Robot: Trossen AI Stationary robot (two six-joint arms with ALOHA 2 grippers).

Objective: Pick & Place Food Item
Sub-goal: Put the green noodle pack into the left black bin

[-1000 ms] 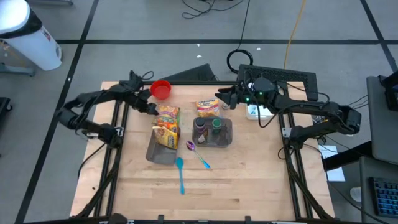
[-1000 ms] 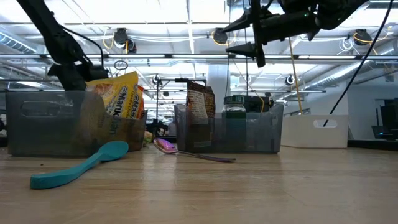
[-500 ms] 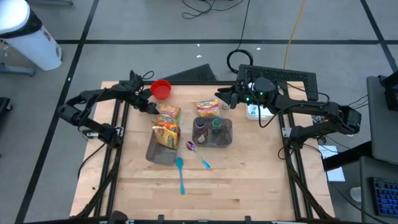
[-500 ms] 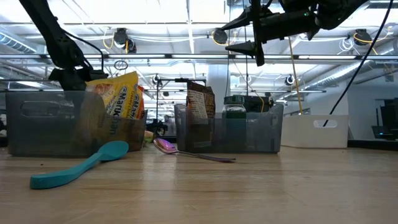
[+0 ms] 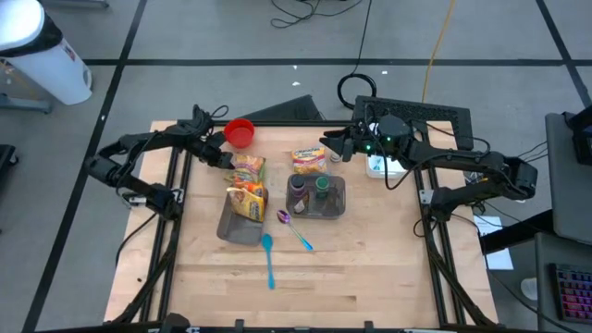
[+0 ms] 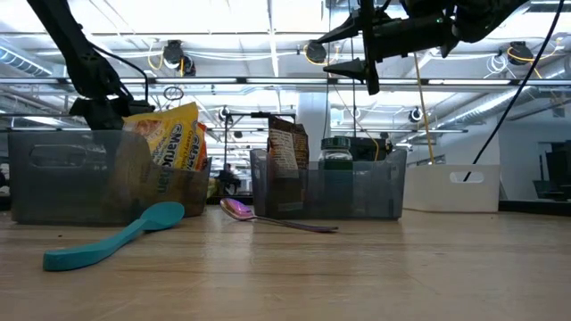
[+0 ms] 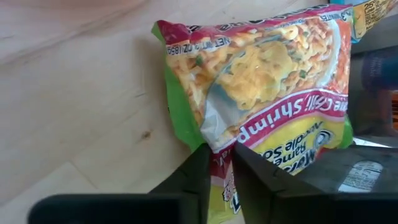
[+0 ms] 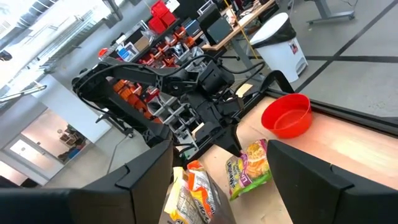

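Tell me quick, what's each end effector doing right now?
Left end effector: closed on the edge of the ramen noodle packet.
Right end effector: open, holding nothing, above the table.

Two bins (image 5: 242,220) (image 5: 318,199) side by side mid-table, spoons (image 5: 268,260) (image 5: 295,229) in front, bowl (image 5: 240,132) behind.

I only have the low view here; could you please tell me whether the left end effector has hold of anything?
Observer: Yes, the left end effector pinches an edge of the ramen packet.
Operator: Thank you. Where does the right one sit over the table?
Observer: The right end effector hovers open beside the snack bag, holding nothing.
Operator: Is anything hidden behind the bins?
Observer: A red bowl sits near the table's far edge.
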